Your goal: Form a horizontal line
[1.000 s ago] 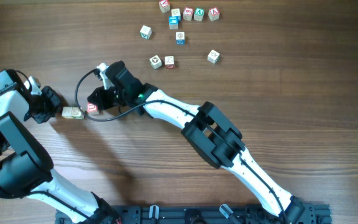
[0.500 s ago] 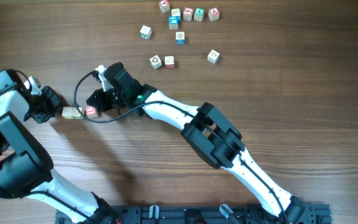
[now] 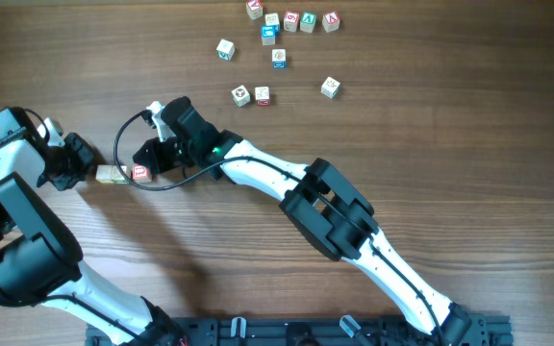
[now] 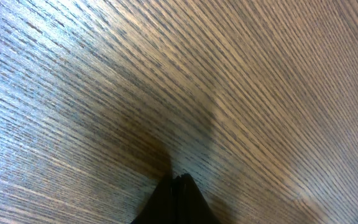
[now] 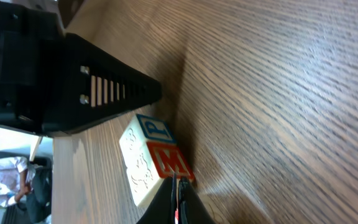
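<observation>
The row of cubes point(image 3: 123, 174) lay on the counter point(image 3: 450, 144) between both arms, its red-marked end at the tip of the closed, empty right end effector point(image 5: 178, 190) and its pale end beside the closed left end effector point(image 4: 176, 185). An off-centre push could have buckled or skewed the row.

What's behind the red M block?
A blue P block touching the red M block, then the shut left gripper. Any block farther along is covered.

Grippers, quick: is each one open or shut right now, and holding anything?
Left gripper: shut, holding nothing, at the pale end of the row of cubes.
Right gripper: shut, holding nothing, tips at the red-marked end cube.
</observation>
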